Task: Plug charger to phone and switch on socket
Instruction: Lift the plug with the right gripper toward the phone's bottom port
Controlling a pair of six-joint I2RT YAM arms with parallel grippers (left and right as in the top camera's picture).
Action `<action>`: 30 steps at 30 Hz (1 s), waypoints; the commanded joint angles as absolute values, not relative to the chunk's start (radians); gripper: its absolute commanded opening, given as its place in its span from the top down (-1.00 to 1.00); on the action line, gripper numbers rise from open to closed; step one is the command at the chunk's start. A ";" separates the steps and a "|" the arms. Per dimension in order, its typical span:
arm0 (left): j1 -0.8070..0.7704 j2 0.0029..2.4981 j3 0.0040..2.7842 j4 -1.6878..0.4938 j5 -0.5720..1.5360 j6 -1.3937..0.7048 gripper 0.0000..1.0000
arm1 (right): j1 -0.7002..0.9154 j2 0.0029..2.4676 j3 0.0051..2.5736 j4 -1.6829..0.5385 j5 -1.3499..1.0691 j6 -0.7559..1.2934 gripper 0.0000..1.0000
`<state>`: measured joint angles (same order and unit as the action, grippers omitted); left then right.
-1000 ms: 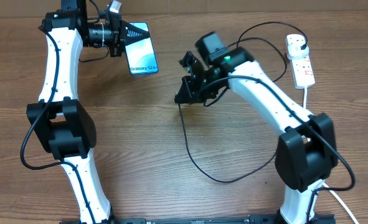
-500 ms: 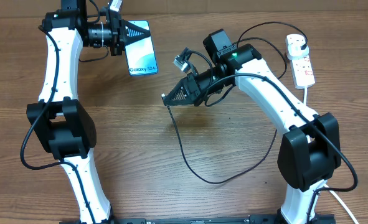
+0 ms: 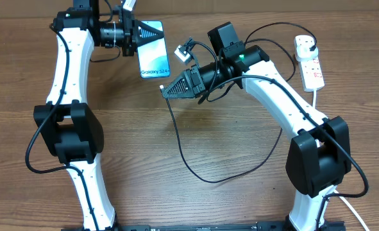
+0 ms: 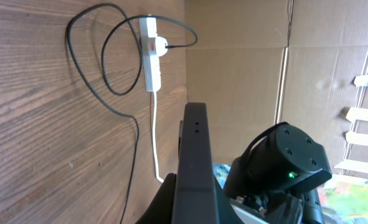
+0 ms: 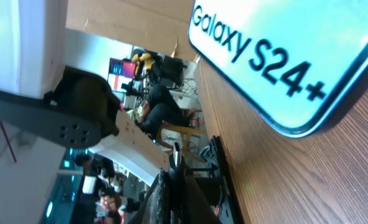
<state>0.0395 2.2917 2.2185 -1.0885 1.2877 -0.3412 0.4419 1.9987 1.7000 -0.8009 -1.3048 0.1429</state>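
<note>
My left gripper (image 3: pixel 136 33) is shut on the top end of the phone (image 3: pixel 154 54), whose light blue screen reads "Galaxy S24+". The left wrist view shows the phone edge-on (image 4: pixel 195 155). My right gripper (image 3: pixel 166 90) is shut on the charger's connector end, with the small tip (image 5: pixel 176 151) sticking out just below the phone's lower end (image 5: pixel 308 56), apart from it. The black cable (image 3: pixel 188 163) loops across the table to the white socket strip (image 3: pixel 310 63), where its far end is plugged in. The strip also shows in the left wrist view (image 4: pixel 150 56).
The strip's thick white cord (image 3: pixel 315 99) runs down the right side behind my right arm. The cable's slack loop lies on the wooden table in front of the right arm. Cardboard walls stand behind the table.
My right gripper has swung left and up with the connector, closer to the phone's lower end. My left gripper has shifted the phone slightly to the right. The cable loop followed.
</note>
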 commanded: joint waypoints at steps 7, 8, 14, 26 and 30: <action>0.039 2.278 2.234 -0.995 1.372 -0.435 0.91 | 0.443 2.003 1.702 -0.672 -1.265 0.377 0.92; 0.039 2.278 2.234 -0.983 1.383 -0.449 0.91 | 0.443 2.006 1.702 -0.652 -1.265 0.397 0.92; 0.039 2.278 2.234 -0.939 1.393 -0.503 0.91 | 0.444 2.011 1.702 -0.603 -1.254 0.427 0.92; 0.040 2.278 2.234 -0.873 1.481 -0.570 0.92 | 0.443 2.011 1.701 -0.513 -1.236 0.450 0.92; 0.047 2.278 2.234 -0.849 1.494 -0.615 0.91 | 0.443 2.011 1.701 -0.496 -1.236 0.449 0.92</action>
